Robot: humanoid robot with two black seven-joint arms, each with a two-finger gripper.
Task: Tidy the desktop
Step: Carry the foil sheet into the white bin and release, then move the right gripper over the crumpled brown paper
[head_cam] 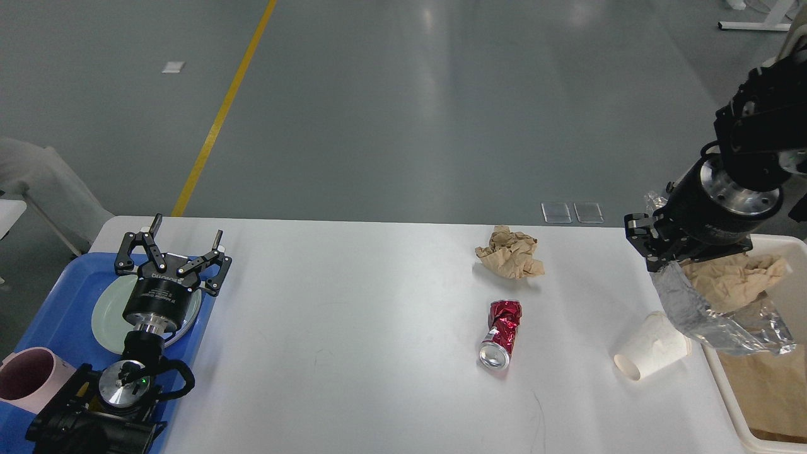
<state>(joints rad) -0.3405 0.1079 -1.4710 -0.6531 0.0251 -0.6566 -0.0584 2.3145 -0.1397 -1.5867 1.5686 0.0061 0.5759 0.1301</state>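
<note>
The large white rectangular desktop (353, 328), smooth and matte with rounded corners, fills the lower part of the head view, and loose rubbish is seen on its right half: a crumpled ball of brown paper (509, 252) toward the far edge, a crushed red aluminium can (501, 333) lying on its side nearer, and a white paper cup (651, 347) tipped over close to the right edge. Beyond that edge a cream plastic bin (782, 403) is placed, judged to be there so that waste can be dropped straight off the table. Above its rim a crinkled silver foil container (719, 315) with brown paper in it is held hanging by the right gripper (662, 258), whose fingers are clamped on the container's edge; the load is carried tilted, probably for release into the bin. At the left, a blue plastic tray (57, 315) bearing a pale green plate (104, 315) and a pink mug (28, 378) overlaps the table's left end. The left gripper (183, 243) is held spread wide and empty above the plate.
</note>
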